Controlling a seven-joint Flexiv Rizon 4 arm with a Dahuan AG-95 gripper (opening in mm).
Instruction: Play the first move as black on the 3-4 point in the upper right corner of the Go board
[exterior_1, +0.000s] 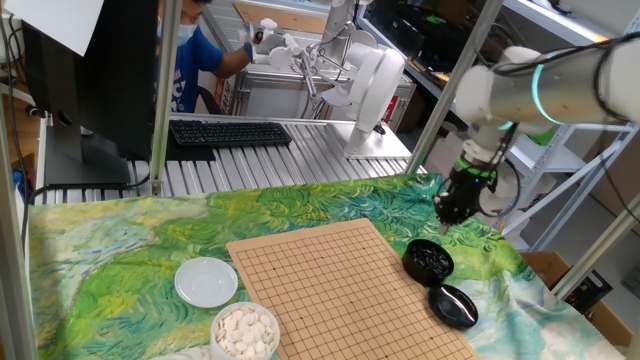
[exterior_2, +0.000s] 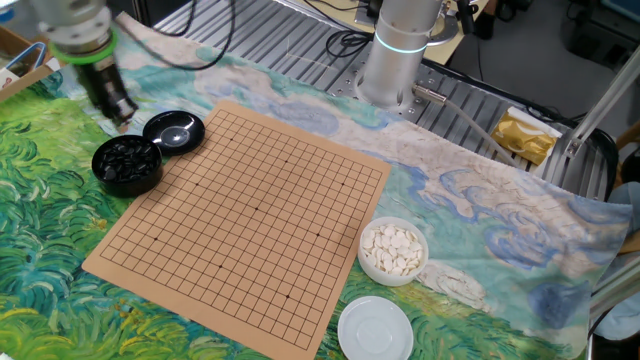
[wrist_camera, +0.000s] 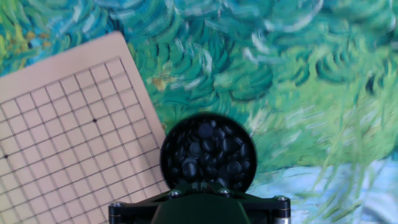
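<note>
The black stones (wrist_camera: 208, 152) lie heaped in a round black bowl (exterior_1: 428, 260) just off the Go board's (exterior_1: 330, 290) edge; the bowl also shows in the other fixed view (exterior_2: 127, 163). No stone lies on the board, and all its grid crossings are bare, including those near the corner (wrist_camera: 106, 81) beside the bowl. My gripper (exterior_1: 442, 218) hangs above the bowl; it also shows in the other fixed view (exterior_2: 119, 112). Its fingertips look narrow and close together. In the hand view only the gripper body (wrist_camera: 199, 208) shows, so I cannot see whether anything is held.
The bowl's black lid (exterior_1: 453, 304) lies beside it. A bowl of white stones (exterior_2: 392, 250) and its white lid (exterior_2: 375, 328) sit at the board's opposite side. The robot base (exterior_2: 398, 55) stands behind the board. A painted cloth (exterior_1: 120, 250) covers the table.
</note>
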